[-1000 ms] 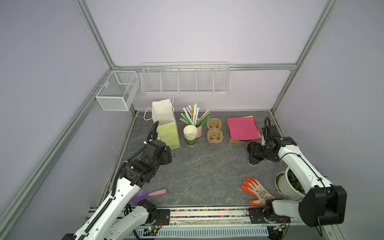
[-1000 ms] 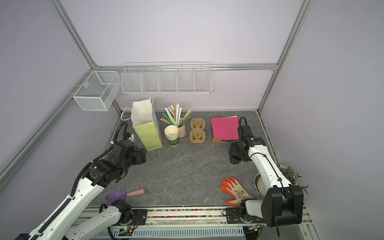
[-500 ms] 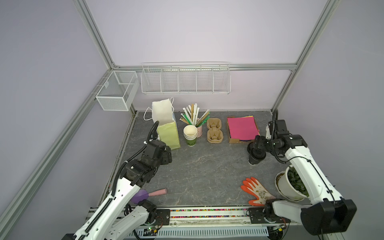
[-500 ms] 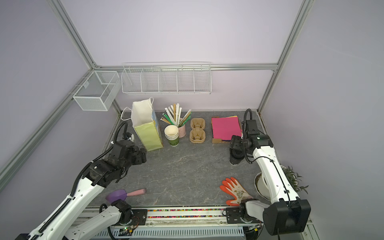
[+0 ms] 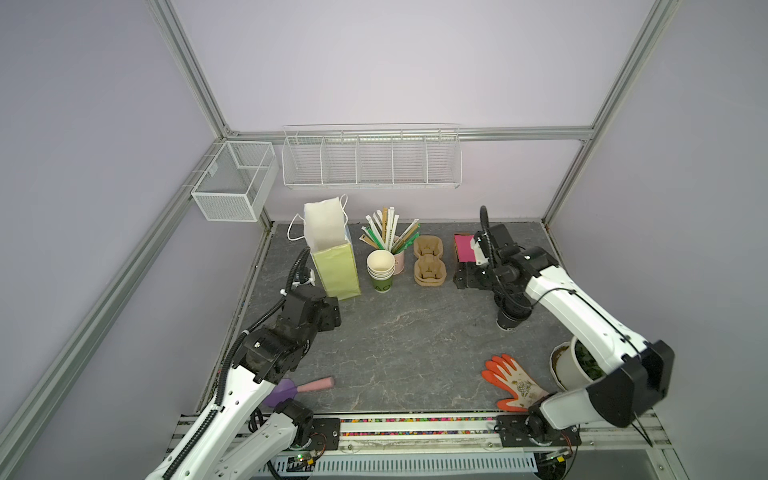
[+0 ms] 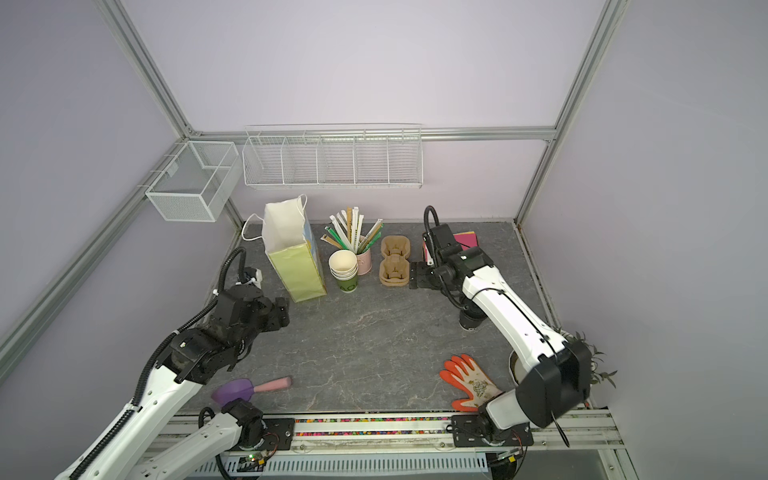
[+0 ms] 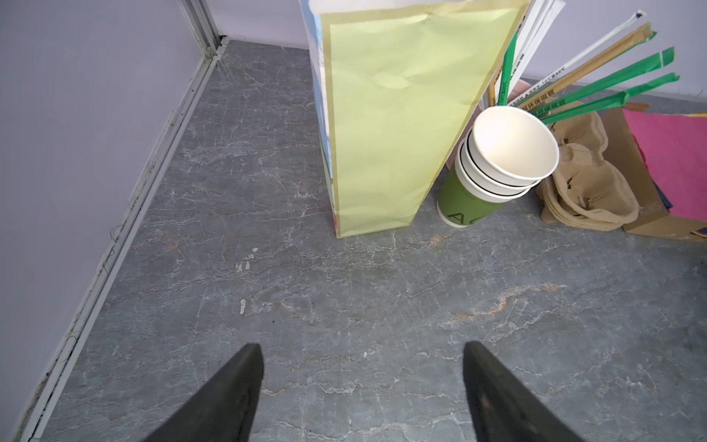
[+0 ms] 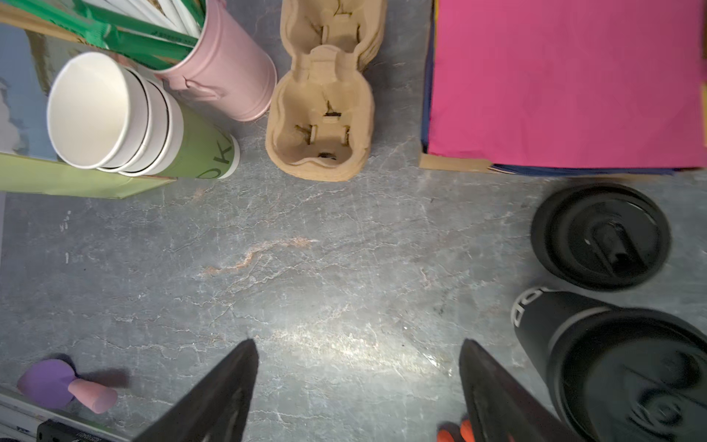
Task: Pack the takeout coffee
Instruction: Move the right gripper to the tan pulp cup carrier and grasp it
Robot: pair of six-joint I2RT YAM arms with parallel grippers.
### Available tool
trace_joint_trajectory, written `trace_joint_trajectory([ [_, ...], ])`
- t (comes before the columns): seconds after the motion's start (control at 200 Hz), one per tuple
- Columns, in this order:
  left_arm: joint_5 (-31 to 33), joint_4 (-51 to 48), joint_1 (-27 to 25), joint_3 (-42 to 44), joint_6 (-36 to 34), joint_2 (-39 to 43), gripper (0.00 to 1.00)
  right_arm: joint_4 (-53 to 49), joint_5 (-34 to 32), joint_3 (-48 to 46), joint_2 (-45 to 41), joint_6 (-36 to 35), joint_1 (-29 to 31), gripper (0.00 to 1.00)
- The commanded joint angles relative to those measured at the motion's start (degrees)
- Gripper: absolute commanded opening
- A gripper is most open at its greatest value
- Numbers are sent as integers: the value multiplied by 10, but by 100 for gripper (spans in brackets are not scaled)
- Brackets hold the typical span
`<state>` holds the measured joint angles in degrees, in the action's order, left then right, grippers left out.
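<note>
a loose round black lid lies flat on the grey worktop (image 8: 325,287) just in front of the stack of pink paper (image 8: 566,84). the takeout coffee, a tall black cup with a grey band (image 8: 597,356), stands just beside it, on the side away from the paper, and nothing holds it. in both top views the right arm (image 5: 577,307) (image 6: 503,307) reaches over that spot and hides most of it

the right jaws are spread wide with only bare worktop between them, apart from the coffee and near the brown cup carrier (image 5: 429,262) (image 6: 394,262). the left jaws are also wide apart and empty, over bare worktop a little in front of the upright green paper bag (image 7: 398,126) (image 5: 334,266), whose mouth is open at the top

just beside the bag is a stack of green cups (image 5: 381,272); whether the two touch i cannot tell. behind the cups is a pink pot of wrapped straws (image 8: 225,72). an orange glove (image 5: 513,384) lies near the front edge on the right, a purple scoop (image 5: 286,390) near it on the left
</note>
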<state>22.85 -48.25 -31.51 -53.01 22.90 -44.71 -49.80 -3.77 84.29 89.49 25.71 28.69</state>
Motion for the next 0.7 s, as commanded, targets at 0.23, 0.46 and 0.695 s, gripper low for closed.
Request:
trace_joint_trajectory([
  [0.23,71,29,2,24,2,81,82,43,-4,162,221,27,13,80],
  [0.46,79,40,2,32,0,94,82,34,-67,262,319,-2,14,76],
  [0.695,76,42,2,32,-3,87,82,12,-91,340,400,-24,14,70],
])
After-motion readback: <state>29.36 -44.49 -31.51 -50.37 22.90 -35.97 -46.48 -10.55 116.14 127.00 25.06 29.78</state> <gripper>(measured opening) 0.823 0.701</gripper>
